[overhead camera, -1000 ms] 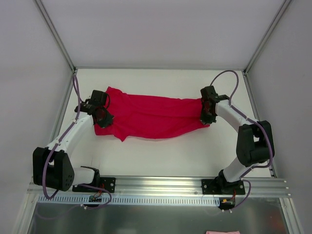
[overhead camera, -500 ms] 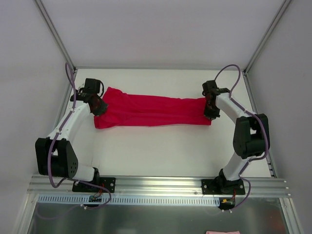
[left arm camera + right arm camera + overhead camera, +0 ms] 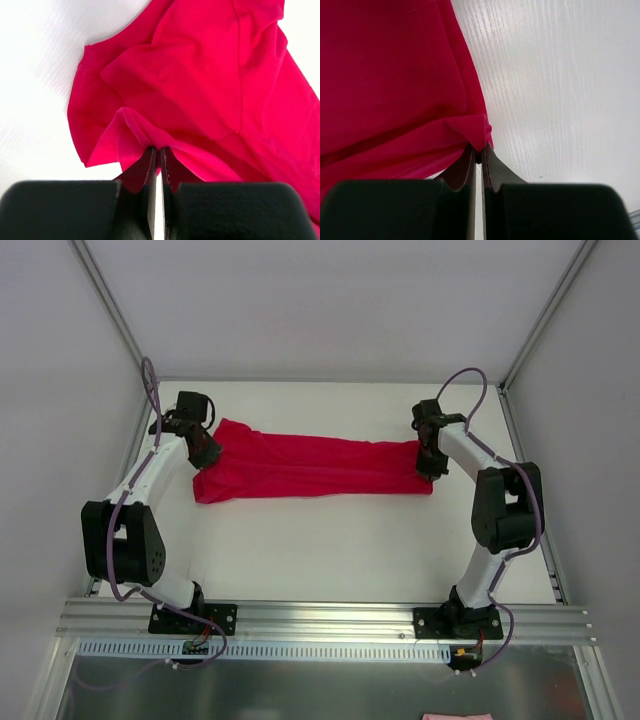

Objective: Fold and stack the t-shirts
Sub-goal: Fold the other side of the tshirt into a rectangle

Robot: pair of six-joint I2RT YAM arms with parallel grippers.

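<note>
Between the left gripper (image 3: pixel 159 151) tips: a pinch of the red t-shirt (image 3: pixel 310 468), held tight | right gripper (image 3: pixel 478 156): squeezed on the shirt's other end | shirt: stretched long between both, lying on the white table (image 3: pixel 330 540)

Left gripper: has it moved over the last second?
Yes. The left gripper, shut on the shirt, moved away from the rail toward the table's far edge.
</note>
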